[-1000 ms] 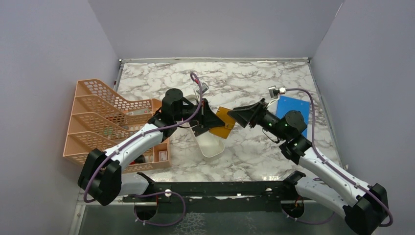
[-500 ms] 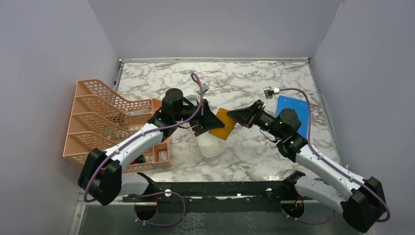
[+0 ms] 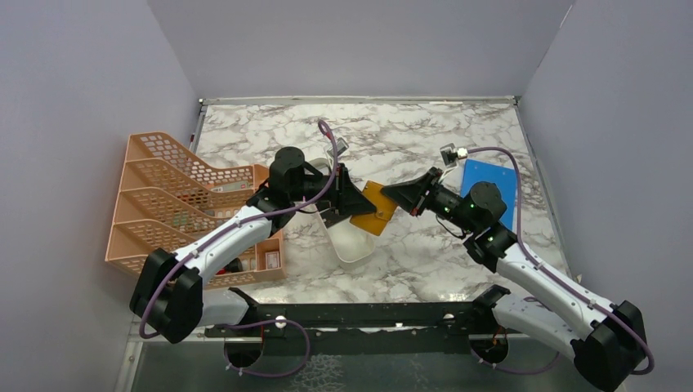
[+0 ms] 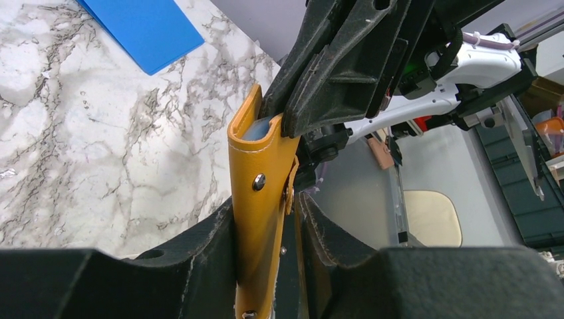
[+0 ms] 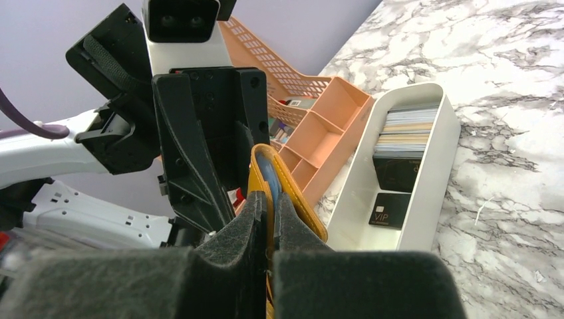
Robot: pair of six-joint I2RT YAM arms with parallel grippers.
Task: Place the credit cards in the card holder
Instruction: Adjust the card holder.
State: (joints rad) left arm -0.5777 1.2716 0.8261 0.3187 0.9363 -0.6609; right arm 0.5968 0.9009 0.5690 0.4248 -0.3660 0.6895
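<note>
The orange-tan card holder [image 3: 372, 209] hangs in the air between my two arms, above the table's middle. My right gripper [image 3: 393, 194] is shut on one leaf of the card holder [image 5: 300, 211]; its other leaf lies outside the right finger. My left gripper [image 3: 355, 204] stands open around the opposite edge. In the left wrist view the card holder [image 4: 263, 199] leans on the left finger, with a gap to the right finger. The credit cards [image 5: 404, 133] are stacked in the white tray [image 5: 432, 193], with black ones lying flat in front.
The white tray [image 3: 351, 242] lies under the left gripper. A peach mesh file rack [image 3: 176, 204] fills the left side. A bright blue sheet [image 3: 489, 186] lies flat at the right, behind the right arm. Grey walls enclose the table on three sides.
My right gripper has moved in slightly and shut on the card holder's leaf. My left gripper's jaws have loosened around the holder. The holder has barely moved.
</note>
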